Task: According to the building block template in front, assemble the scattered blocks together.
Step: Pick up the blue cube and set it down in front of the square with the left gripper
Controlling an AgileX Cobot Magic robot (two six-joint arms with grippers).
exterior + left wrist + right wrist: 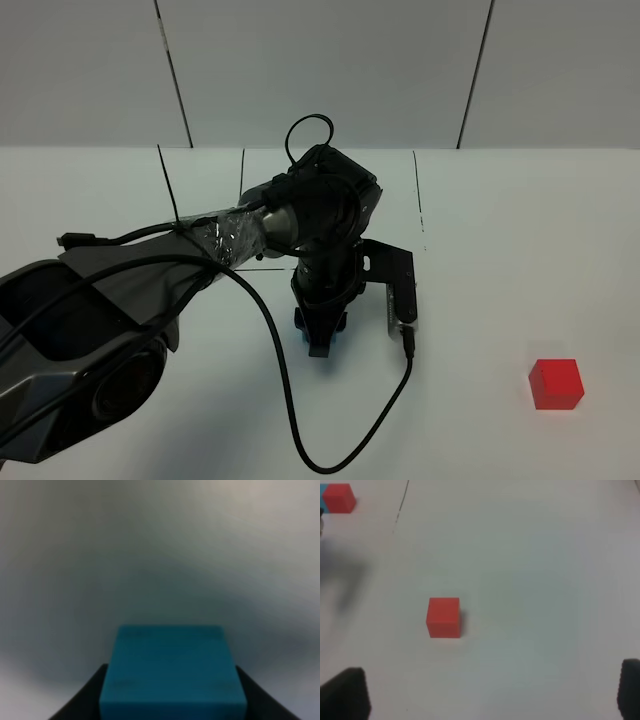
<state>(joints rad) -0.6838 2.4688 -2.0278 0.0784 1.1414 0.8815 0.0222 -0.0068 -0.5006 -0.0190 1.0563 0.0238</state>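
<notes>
cyan block x2 (l gripper holds one), red x2

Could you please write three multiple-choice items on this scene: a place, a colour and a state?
1. In the high view, where on the white table is the loose small matte red cube? A left side; B middle; C right side.
2. What colour is the small matte cube between the fingers of the left gripper? A red; B cyan; C yellow.
3. How is the right gripper? A open, empty; B shut on the red cube; C shut, empty.
Key: C, it lies far right; B, the left wrist view shows cyan; A, its fingers stand wide apart, holding nothing.
</notes>
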